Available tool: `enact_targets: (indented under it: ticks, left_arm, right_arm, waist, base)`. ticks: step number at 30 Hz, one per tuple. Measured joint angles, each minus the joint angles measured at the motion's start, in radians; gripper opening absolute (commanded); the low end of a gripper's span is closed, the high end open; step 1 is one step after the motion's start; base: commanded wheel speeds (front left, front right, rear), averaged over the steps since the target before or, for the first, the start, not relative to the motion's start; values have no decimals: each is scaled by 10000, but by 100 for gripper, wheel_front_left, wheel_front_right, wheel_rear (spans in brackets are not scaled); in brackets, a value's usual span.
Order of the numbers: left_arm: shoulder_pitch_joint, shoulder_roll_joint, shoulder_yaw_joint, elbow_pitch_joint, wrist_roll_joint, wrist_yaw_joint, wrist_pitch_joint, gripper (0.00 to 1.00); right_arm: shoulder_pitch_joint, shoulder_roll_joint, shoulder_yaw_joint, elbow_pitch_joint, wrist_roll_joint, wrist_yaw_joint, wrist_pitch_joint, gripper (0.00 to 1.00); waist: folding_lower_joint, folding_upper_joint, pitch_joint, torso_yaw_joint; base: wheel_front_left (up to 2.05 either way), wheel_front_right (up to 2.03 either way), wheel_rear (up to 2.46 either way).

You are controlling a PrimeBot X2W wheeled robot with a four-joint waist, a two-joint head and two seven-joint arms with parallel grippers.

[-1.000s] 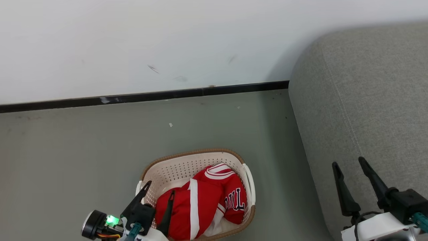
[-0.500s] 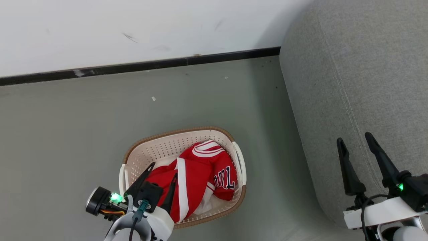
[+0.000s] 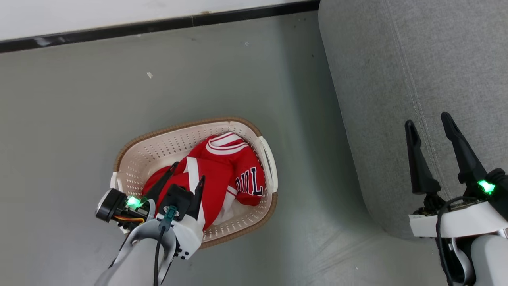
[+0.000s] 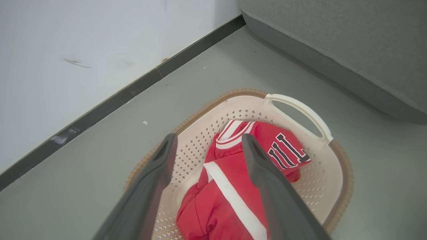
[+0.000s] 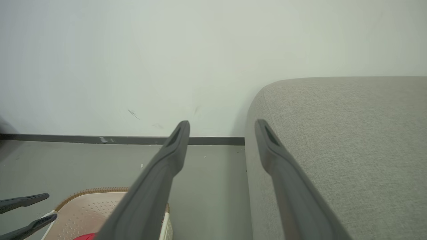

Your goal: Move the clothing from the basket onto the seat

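The cream basket (image 3: 151, 145) (image 4: 300, 111) (image 5: 86, 203) sits on the grey floor, left of the grey sofa (image 3: 397, 59) (image 4: 350, 40) (image 5: 350, 140). Crumpled inside it lies the red clothing (image 3: 222, 167) (image 4: 233, 173), white-striped, with dark navy letters at its right side. Which folds belong to which garment I cannot tell. My left gripper (image 3: 188, 171) (image 4: 207, 140) hangs open just above the cloth at the basket's near-left part, fingers apart and empty. Over the sofa's near edge my right gripper (image 3: 426, 119) (image 5: 222, 125) stands open and empty.
A white wall (image 3: 119, 12) with a black skirting strip (image 3: 158, 26) runs along the far side. Bare grey floor (image 3: 297, 139) separates the basket from the sofa. The left gripper's fingers (image 5: 23, 200) show at the lower left of the right wrist view.
The head camera has tilted down, so the whole scene has slid up the picture. My left gripper has advanced further over the red clothing in the basket; both grippers stay open.
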Motion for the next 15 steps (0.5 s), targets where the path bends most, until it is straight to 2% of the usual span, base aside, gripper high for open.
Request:
enact_targets:
  ticks: [15]
  left_arm:
    - [-1205,257,4,978,430,132,161,100]
  right_arm:
    - [-1470,25,98,-77,491,0,0,100]
  waist:
    - [0,0,1709,-776]
  base:
    - [0,0,0]
